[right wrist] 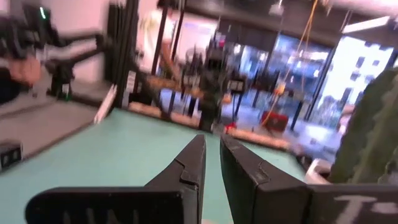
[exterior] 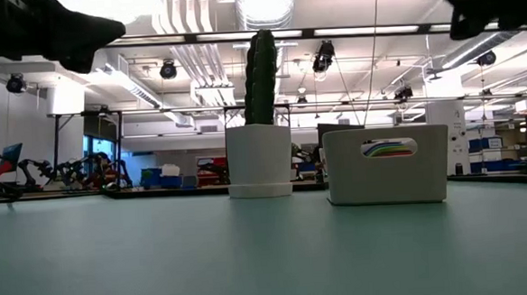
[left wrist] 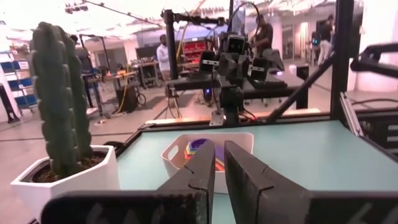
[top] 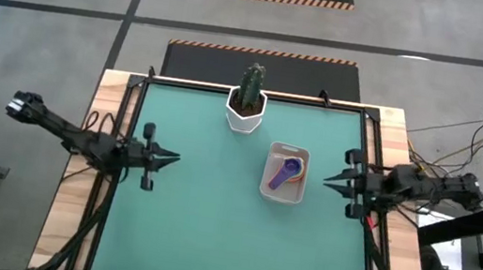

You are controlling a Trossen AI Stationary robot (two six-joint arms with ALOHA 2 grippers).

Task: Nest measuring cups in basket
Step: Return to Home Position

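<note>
Arms level at opposite worktop edges, left gripper [top: 172, 157] by the left edge, right gripper [top: 328, 178] by the right, both pointing inward, fingers closed on nothing; measuring cups [top: 288, 172] nested in basket [top: 289, 146] just right of centre.

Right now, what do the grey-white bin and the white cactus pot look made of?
Light grey-white rectangular bin: likely moulded plastic, matte; thin walls, rounded corners, cut-out handle slot. White hexagonal cactus pot: smooth, faceted walls; ceramic or plastic, cannot tell.
</note>
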